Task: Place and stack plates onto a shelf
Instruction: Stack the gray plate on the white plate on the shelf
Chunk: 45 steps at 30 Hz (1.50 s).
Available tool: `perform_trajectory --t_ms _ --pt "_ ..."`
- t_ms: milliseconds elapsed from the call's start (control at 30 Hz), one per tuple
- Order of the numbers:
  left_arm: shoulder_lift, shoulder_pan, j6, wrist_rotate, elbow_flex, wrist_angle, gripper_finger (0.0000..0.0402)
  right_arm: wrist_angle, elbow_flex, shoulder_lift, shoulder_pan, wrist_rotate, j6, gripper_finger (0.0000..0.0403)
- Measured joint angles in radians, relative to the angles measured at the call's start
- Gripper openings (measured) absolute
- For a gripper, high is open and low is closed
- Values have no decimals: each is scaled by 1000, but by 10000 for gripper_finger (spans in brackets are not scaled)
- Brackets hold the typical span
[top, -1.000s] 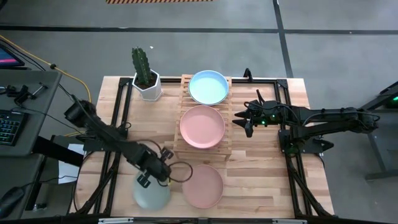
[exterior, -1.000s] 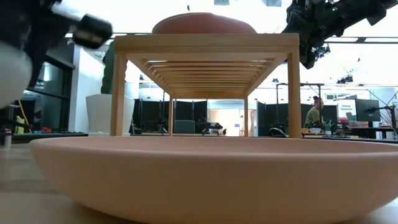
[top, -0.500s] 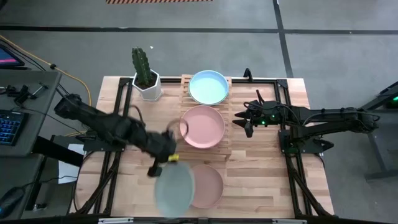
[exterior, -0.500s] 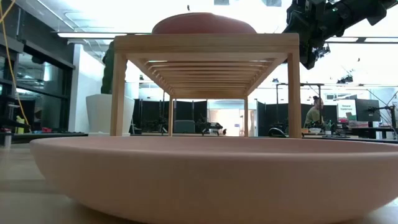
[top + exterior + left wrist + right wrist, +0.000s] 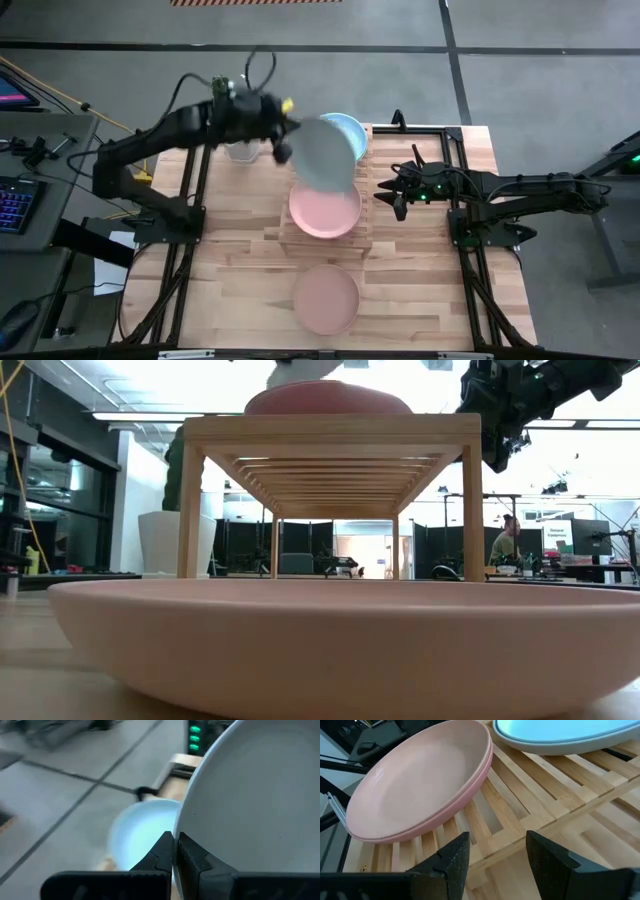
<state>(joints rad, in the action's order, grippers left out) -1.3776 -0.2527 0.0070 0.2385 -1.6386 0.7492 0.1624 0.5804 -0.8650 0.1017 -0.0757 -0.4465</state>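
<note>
My left gripper (image 5: 287, 142) (image 5: 175, 849) is shut on a pale green plate (image 5: 325, 155) (image 5: 250, 795) and carries it in the air over the far half of the wooden slat shelf (image 5: 288, 232) (image 5: 330, 428). On the shelf, a light blue plate (image 5: 348, 130) (image 5: 560, 732) sits at the far end and a pink plate (image 5: 325, 212) (image 5: 420, 785) at the near end. Another pink plate (image 5: 325, 298) (image 5: 320, 630) lies on the table in front of the shelf. My right gripper (image 5: 398, 197) (image 5: 495, 855) waits open just right of the shelf. My left gripper pinches the pale green plate's rim (image 5: 181, 820) between its two fingers, one on the inner face and one on the outer. It comes at the plate's left side. The plate is lifted clear and tilted, hanging over the blue and pink plates.
A cactus in a white pot (image 5: 240, 150) stands left of the shelf's far end, partly under my left arm. Black frame rails (image 5: 470, 290) run along the table's left and right sides. Bare wood shows at the near left of the table (image 5: 220, 290).
My left gripper has lifted the pale green plate off the table's near left part and swung it up and toward the far edge, over the shelf. The plate has tipped from lying flat to a tilt.
</note>
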Motion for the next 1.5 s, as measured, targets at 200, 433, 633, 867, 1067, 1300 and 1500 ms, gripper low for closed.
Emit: perform_trajectory --t_ms 200,433,633,867,1067,1300,1500 --pt "-90 -198 -5 -67 0 -184 0 17 0 0 0 -22 10 177" --pt "-249 -269 -32 -104 1 -247 0 35 0 0 0 -83 -2 177" --pt "-321 -286 -18 -48 1 -259 0 40 0 0 0 -82 -1 177" --pt "-329 -287 -13 -46 1 -246 0 46 0 0 0 -82 2 177" --pt "-328 -287 3 -46 1 -233 10 72 0 0 0 -82 2 177" --pt "-328 -287 39 -30 1 -183 11 97 0 0 0 -83 1 177" --pt "-327 -284 75 -26 0 -155 16 96 0 0 0 -83 2 177"
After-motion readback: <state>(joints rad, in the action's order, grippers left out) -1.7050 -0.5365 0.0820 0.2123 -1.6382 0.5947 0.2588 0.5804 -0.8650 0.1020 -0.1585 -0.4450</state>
